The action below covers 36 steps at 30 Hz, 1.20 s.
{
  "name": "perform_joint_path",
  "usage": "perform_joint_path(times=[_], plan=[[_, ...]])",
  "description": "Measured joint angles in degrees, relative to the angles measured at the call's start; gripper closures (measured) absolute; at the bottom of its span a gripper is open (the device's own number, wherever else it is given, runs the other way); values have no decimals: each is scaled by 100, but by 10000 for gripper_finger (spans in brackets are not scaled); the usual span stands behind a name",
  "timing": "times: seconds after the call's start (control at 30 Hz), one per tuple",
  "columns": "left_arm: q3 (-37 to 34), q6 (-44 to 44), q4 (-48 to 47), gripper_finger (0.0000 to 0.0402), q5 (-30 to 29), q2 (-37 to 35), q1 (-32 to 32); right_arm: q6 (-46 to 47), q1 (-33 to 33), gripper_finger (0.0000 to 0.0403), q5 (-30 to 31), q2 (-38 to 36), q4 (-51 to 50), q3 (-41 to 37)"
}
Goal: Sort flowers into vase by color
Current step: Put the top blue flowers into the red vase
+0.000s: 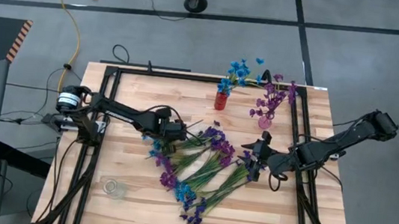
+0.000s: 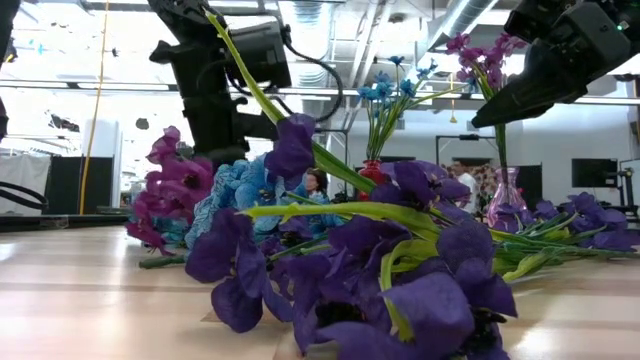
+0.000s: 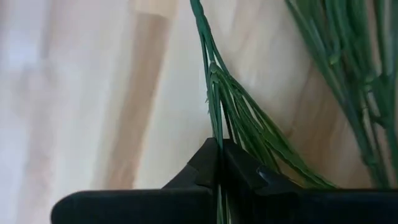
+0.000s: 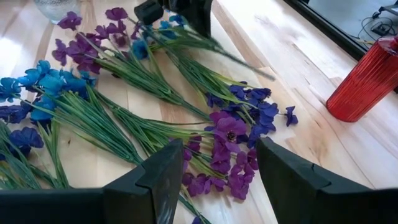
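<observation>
**High view: left gripper pinched on a stem, right gripper waiting open**

High view, left to right: left gripper (image 1: 176, 133) sits left of centre, at the left edge of the flowers (image 1: 203, 176), which lie in a loose pile at centre and lower centre. Red vase (image 1: 221, 99) with blue blooms stands at upper centre, a pink vase (image 1: 265, 120) with magenta blooms just right of it, and a clear glass vase (image 1: 113, 188) at lower left.

Handling, my read: very light, thin flexible stems, soft blossoms, easily tangled. Grip mid-stem, away from the blooms.

Left gripper's fingers are fully closed on one green stem (image 3: 214, 93). Right gripper (image 4: 214, 171) hovers at centre right with jaws well apart, holding nothing.
</observation>
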Motion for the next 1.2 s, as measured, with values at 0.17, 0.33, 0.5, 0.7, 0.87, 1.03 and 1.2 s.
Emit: perform_joint_path(times=[0.17,0.33,0.5,0.7,0.87,1.03,1.2], plan=[[2,0,3,401,-36,-475,-10,-8,0,172,2,0,8,0],[2,-7,14,401,-70,-926,-10,-13,0,172,2,0,10,0],[2,21,24,401,-319,-1411,-44,-11,0,172,2,0,8,0],[4,265,29,401,-686,-2007,-113,-8,0,172,2,0,8,0],[4,533,94,401,-944,-2416,-108,2,0,172,2,0,10,0],[4,662,269,401,-1068,-2693,-110,2,0,172,2,0,35,0],[7,1173,882,401,-1053,-2814,-236,0,0,172,2,0,38,0]])
